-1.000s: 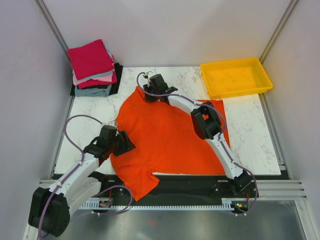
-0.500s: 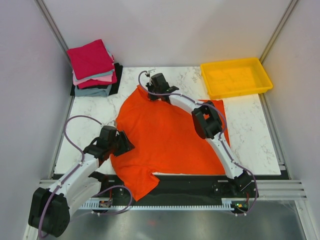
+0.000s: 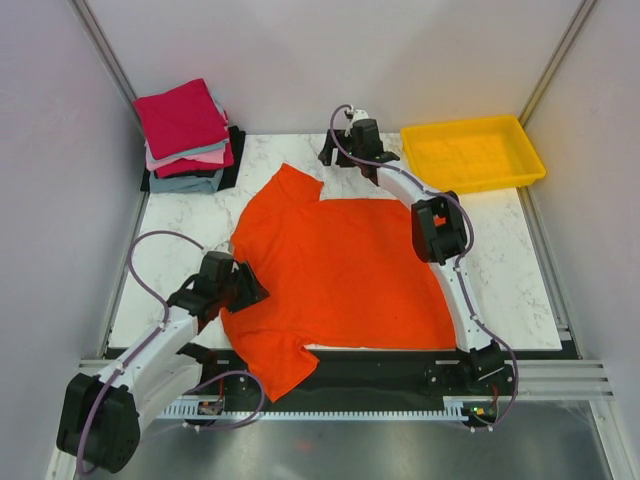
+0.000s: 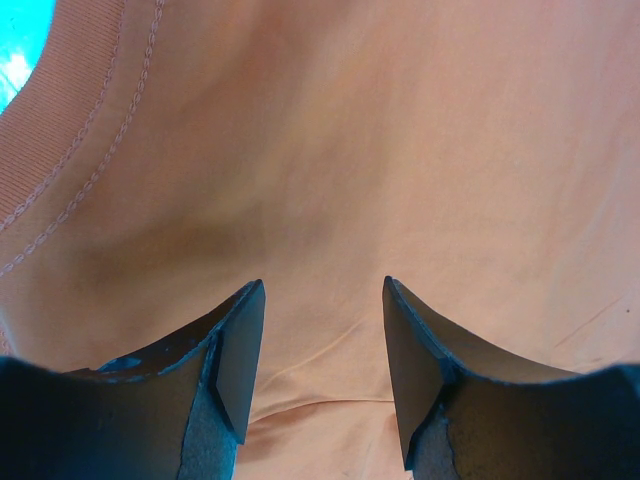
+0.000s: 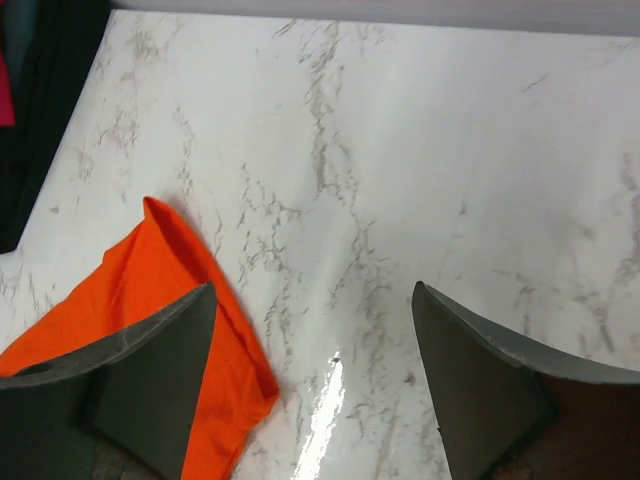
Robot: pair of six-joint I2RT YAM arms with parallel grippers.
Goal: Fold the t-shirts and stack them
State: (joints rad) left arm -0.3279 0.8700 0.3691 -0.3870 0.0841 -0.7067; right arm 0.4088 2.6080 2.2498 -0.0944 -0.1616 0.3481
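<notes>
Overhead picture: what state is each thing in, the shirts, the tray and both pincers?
Orange shirt: spread out, not folded.
Shirt pile: folded and stacked.
Yellow tray: empty.
Left pincer: open, over the orange shirt.
Right pincer: open, holding nothing.

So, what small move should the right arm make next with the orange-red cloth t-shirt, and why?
Probably move the right fingers toward the far sleeve of the orange-red cloth t-shirt and pinch it for a fold. They stand open over the white marble table, holding nothing, and the shirt lies spread flat, unfolded.
</notes>
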